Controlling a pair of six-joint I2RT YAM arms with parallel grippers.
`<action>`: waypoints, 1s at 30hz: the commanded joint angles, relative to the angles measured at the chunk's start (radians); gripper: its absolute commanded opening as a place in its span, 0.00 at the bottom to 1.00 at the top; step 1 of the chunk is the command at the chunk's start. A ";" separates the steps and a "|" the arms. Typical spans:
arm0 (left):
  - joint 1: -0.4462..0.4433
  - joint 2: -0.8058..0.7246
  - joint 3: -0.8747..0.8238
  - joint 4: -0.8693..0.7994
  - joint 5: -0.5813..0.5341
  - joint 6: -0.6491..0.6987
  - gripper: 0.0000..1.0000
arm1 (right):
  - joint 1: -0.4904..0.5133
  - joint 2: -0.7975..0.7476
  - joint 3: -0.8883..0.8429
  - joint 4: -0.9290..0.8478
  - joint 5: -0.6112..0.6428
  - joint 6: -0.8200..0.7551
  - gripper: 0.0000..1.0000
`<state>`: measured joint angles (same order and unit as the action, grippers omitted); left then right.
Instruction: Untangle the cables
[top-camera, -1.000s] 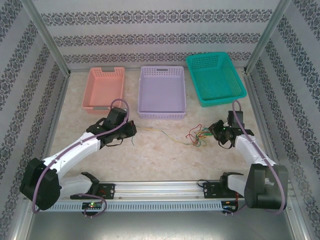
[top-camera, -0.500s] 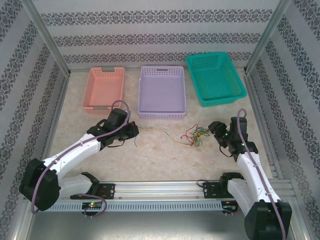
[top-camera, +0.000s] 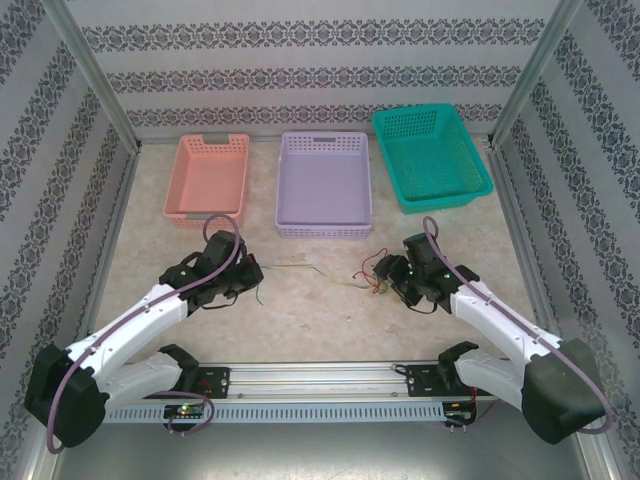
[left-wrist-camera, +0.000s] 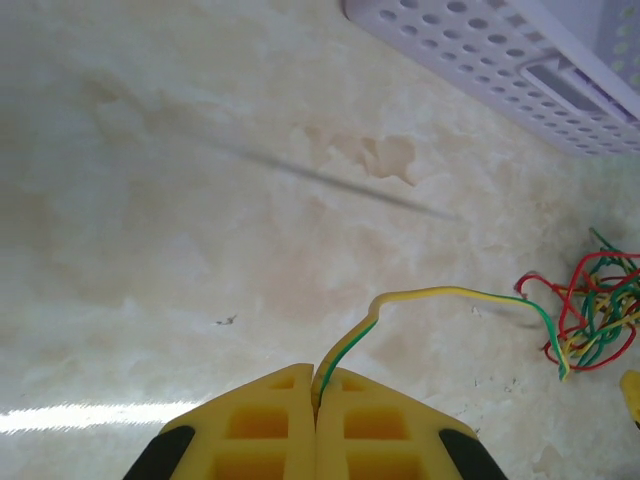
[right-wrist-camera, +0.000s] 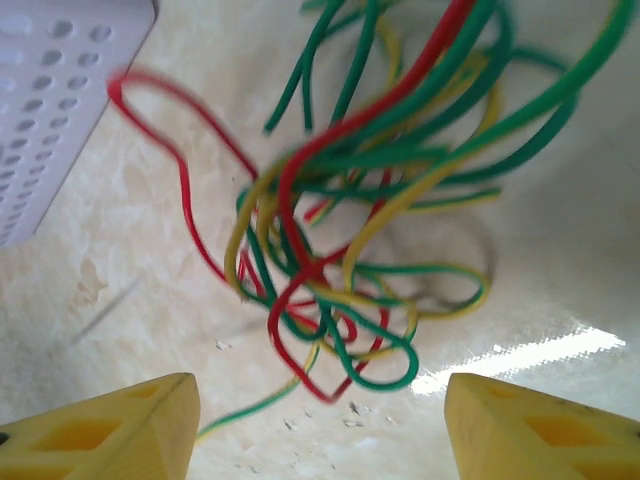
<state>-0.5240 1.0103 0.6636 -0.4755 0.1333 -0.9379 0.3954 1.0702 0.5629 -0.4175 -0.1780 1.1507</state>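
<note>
A tangle of thin red, yellow and green cables lies on the marbled table, seen close in the right wrist view and at the right edge of the left wrist view as the tangle. One yellow-green cable runs out of it leftward to my left gripper, which is shut on its end. In the top view this cable stretches between the arms. My right gripper stands open just short of the tangle, its yellow fingers wide apart with nothing between them.
Three baskets stand along the back: pink, lavender and teal. The lavender basket's front wall is close to the cables. Metal frame posts and patterned walls border the table on both sides.
My right gripper has swung left and come in just short of the tangle. My left gripper has drawn back toward the left with the yellow-green cable, and the tangle has shifted left.
</note>
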 joint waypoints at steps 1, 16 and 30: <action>-0.007 -0.020 0.072 -0.100 -0.049 -0.052 0.00 | -0.032 0.038 0.065 -0.085 0.069 -0.031 0.62; -0.008 0.086 0.127 -0.092 0.040 -0.011 0.00 | 0.061 0.343 0.231 -0.044 -0.012 0.044 0.64; 0.017 0.115 0.309 -0.436 -0.192 0.051 0.00 | -0.165 0.345 0.264 -0.169 0.038 -0.135 0.00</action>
<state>-0.5224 1.1080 0.9302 -0.7235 0.0807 -0.9154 0.2874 1.4483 0.8101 -0.4953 -0.2077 1.0897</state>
